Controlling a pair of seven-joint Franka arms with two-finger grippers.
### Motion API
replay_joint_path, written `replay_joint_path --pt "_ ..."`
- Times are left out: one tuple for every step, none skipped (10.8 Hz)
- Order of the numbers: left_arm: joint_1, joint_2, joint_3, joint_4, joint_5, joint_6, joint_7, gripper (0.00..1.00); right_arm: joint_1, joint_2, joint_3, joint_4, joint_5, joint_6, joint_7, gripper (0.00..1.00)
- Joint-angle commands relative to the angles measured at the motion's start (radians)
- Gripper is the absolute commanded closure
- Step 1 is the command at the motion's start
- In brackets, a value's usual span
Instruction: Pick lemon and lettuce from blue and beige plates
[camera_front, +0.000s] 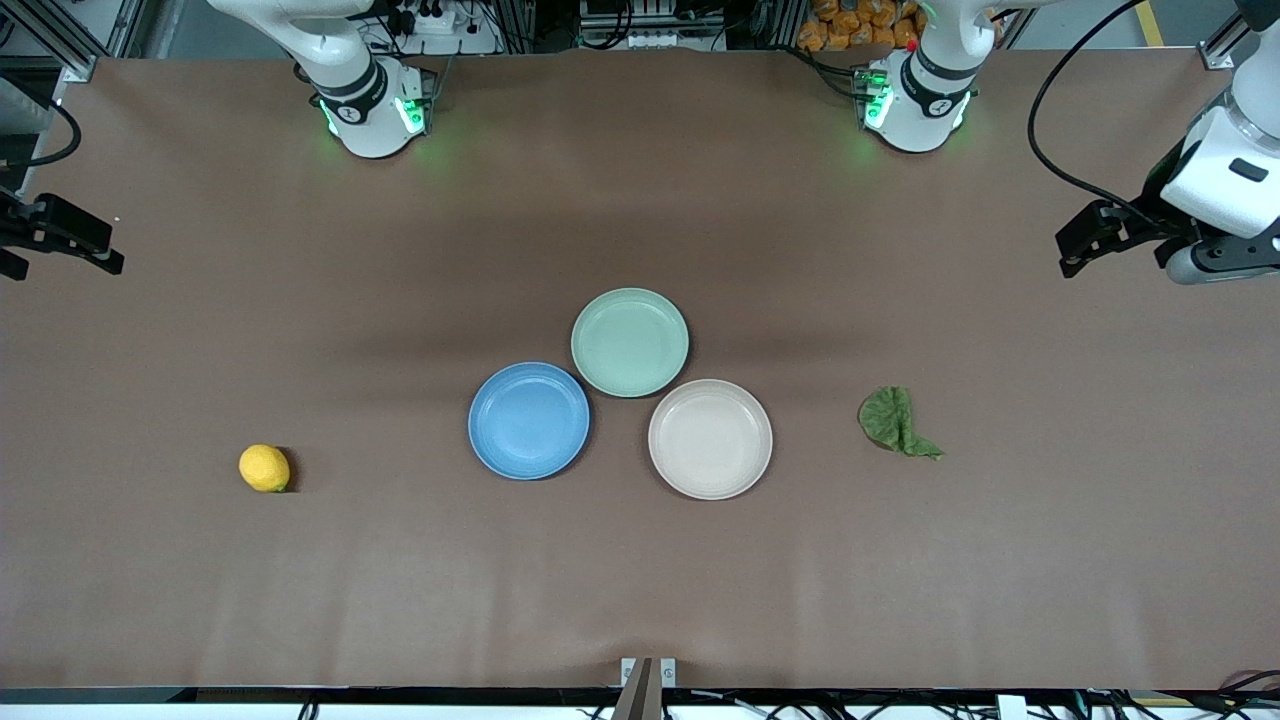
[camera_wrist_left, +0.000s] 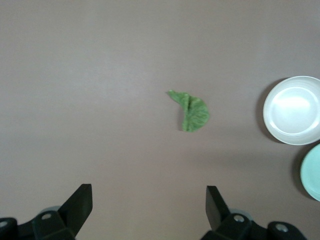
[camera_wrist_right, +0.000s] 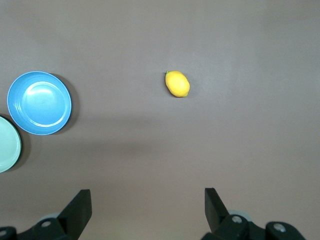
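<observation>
**Q:** Plates first — how are they set out?

**A:** Blue plate (camera_front: 529, 421) and beige plate (camera_front: 710, 439) lie side by side mid-table on the brown table (camera_front: 640, 580), both bare. The blue one sits toward the right arm's end, the beige one toward the left arm's end. A mint-green plate (camera_front: 630, 342) lies farther from the front camera, just beside both.

**Q:** Where do the two pincers stand?

**A:** The left gripper (camera_wrist_left: 149, 207) hangs high over the left arm's end of the table, fingers spread wide and holding nothing. The right gripper (camera_wrist_right: 147, 207) hangs likewise over the right arm's end, also wide and bare. The right arm waits; the left arm moves slowly.

**Q:** And the lettuce?

**A:** The lettuce (camera_front: 895, 422) lies flat on the table, not on any plate — well below the left gripper, between it and the beige plate, apart from the plate's rim. Its pointed tail turns away from the plates.

**Q:** The lemon?

**A:** The lemon (camera_front: 264, 468) rests on the table, well below the right gripper and well apart from the blue plate, toward the right arm's end.
</observation>
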Motion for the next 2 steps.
replay_joint_path --pt "0.01 0.005 0.001 0.017 -0.044 -0.002 0.056 0.0 0.001 -0.015 0.002 -0.002 0.001 -0.005 0.017 0.0" --pt "0.01 0.005 0.003 0.017 -0.042 -0.002 0.06 0.0 0.001 -0.015 0.002 -0.002 0.001 -0.005 0.017 0.0"
